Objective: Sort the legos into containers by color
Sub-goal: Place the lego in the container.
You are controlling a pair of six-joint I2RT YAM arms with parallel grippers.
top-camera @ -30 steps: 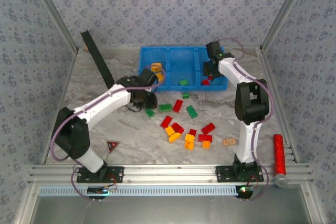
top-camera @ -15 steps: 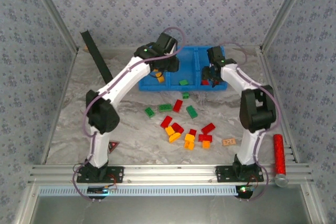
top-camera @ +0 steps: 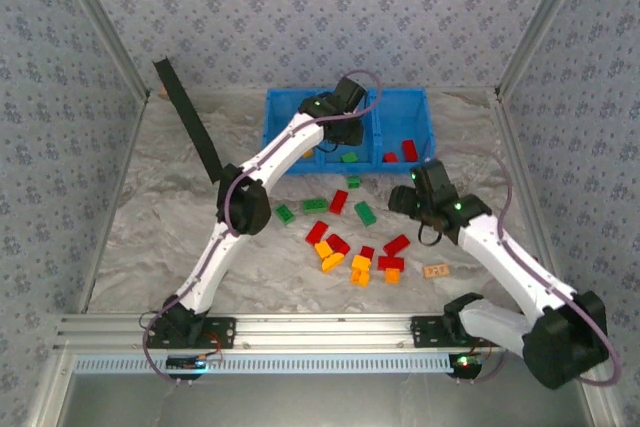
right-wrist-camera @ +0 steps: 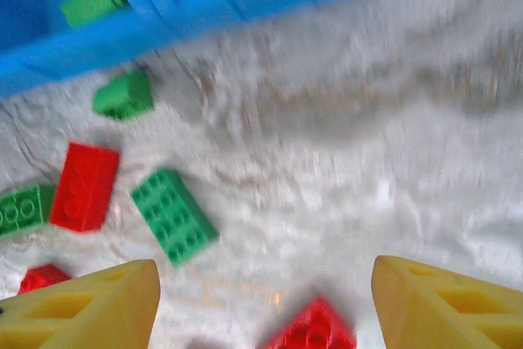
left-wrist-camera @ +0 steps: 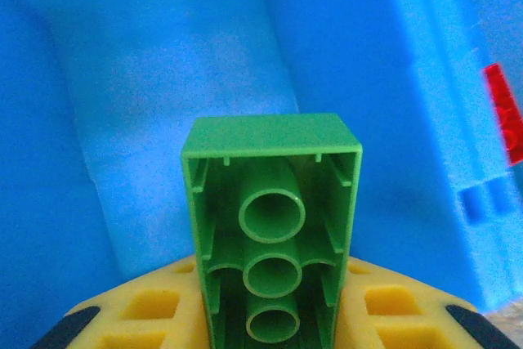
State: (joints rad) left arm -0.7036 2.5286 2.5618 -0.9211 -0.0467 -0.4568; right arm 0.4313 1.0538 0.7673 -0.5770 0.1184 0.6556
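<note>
Blue plastic tray [top-camera: 400,97] — three compartments at the table's far side; one green brick [top-camera: 349,156] in the middle, two red bricks [top-camera: 409,149] in the right. Left gripper [top-camera: 343,130], over the middle compartment, is clamped on a green lego [left-wrist-camera: 270,218], its underside tubes facing the wrist camera. Right gripper [right-wrist-camera: 265,308] — jaws spread wide, nothing held, above loose legos [top-camera: 355,242] scattered on the marbled table [top-camera: 180,227].
</note>
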